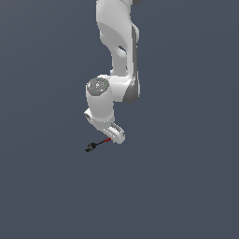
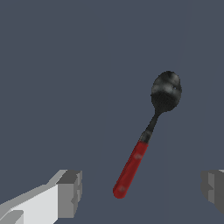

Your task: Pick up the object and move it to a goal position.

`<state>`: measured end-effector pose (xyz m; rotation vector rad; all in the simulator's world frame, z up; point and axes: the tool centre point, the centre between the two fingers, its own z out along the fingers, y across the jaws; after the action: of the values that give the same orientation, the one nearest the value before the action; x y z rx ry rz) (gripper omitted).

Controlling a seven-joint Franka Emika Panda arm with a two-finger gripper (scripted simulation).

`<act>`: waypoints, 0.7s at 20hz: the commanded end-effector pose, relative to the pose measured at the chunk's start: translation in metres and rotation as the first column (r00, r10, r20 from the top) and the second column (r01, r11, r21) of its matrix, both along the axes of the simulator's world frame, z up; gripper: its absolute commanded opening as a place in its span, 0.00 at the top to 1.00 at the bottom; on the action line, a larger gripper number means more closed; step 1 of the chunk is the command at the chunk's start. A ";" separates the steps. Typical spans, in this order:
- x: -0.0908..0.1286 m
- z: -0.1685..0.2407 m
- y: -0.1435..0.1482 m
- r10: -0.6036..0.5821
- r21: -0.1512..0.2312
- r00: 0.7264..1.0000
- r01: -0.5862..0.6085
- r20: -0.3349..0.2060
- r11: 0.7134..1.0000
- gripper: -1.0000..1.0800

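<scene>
No writing is seen on the spoon [image 2: 144, 142]; its red handle lies between the spread fingers [image 2: 70, 192] of the gripper [image 2: 142, 190], untouched.

All I have on my screens besides the job itself is a flat slate-blue ground [image 1: 186, 191]. It fills the exterior view from side to side in one even, dull tone. In the wrist view the same dark blue-grey surface runs behind everything. I cannot tell whether it is a floor or a tabletop, and none of its edges or corners show.
</scene>
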<state>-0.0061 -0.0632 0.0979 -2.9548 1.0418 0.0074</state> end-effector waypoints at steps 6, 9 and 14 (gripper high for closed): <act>-0.005 -0.024 -0.020 -0.214 -0.004 0.977 0.214 0.000 0.977 0.04; -0.007 -0.030 -0.025 -0.270 -0.006 0.963 0.270 0.000 0.963 0.04; -0.009 -0.036 -0.031 -0.326 -0.009 0.946 0.326 0.001 0.945 0.04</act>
<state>-0.0149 -0.0926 0.0636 -2.7616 1.4957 0.0020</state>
